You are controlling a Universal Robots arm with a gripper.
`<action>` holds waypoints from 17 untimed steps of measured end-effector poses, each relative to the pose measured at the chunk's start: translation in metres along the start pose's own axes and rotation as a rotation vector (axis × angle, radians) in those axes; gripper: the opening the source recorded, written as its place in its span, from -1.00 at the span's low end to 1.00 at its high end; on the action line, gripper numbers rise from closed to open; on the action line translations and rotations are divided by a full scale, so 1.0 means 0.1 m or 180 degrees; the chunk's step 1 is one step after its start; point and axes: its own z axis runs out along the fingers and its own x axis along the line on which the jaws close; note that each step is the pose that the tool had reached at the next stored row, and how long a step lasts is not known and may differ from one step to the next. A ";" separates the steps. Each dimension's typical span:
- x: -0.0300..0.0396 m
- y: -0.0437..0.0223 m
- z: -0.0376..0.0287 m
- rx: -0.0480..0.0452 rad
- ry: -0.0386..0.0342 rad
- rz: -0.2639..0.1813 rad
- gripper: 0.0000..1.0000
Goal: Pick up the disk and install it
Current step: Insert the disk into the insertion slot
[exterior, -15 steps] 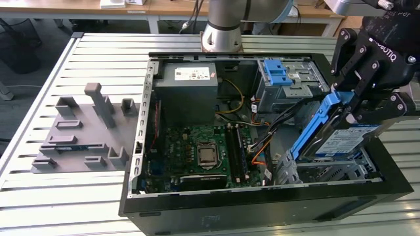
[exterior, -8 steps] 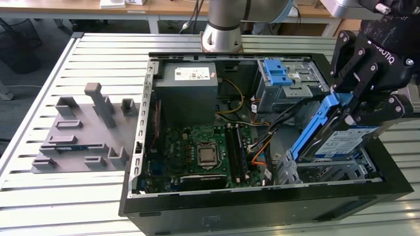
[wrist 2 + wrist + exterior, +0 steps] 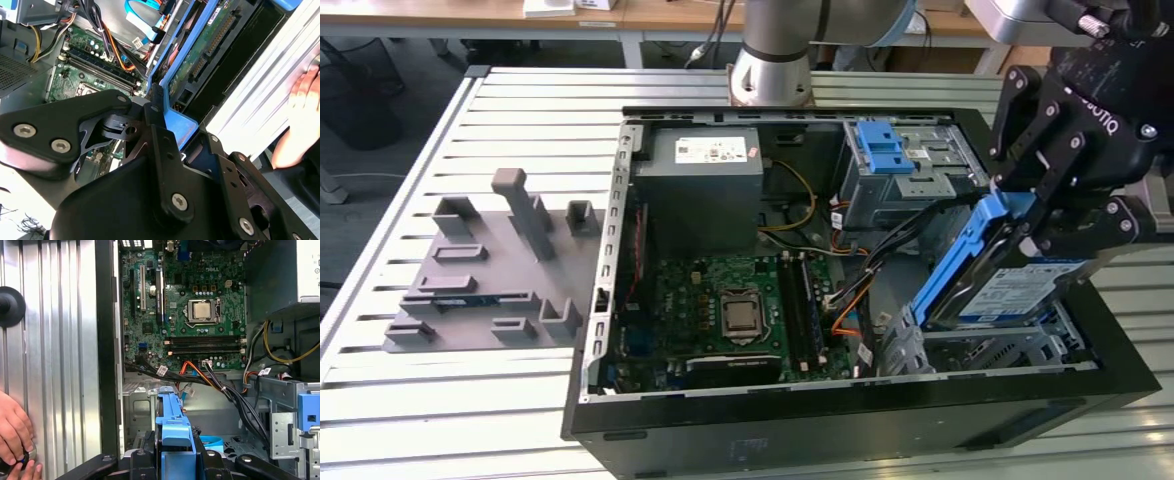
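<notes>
- A slatted metal table (image 3: 520,110) carries one open computer case (image 3: 854,425) lying on its side; office desks (image 3: 654,15) stand beyond the case
- One disk (image 3: 994,285) sits tilted at the case's drive-bay corner; its long axis slants steeply down into the case; its blue rail edge faces the case's motherboard (image 3: 720,300)
- One gripper (image 3: 1047,215) is clamped on the disk's upper end, above the case
- A person's hand (image 3: 12,432) rests on the table beside the case
</notes>
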 end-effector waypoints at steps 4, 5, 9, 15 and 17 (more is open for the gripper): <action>0.001 0.000 0.015 0.0000 0.0000 0.0000 -0.27; 0.001 0.000 0.019 0.0000 0.0000 0.0000 -0.27; 0.001 0.000 0.038 0.0000 0.0000 0.0000 -0.27; 0.002 0.000 0.067 0.0000 0.0000 0.0000 -0.27; 0.002 0.000 0.079 0.0000 0.0000 0.0000 -0.27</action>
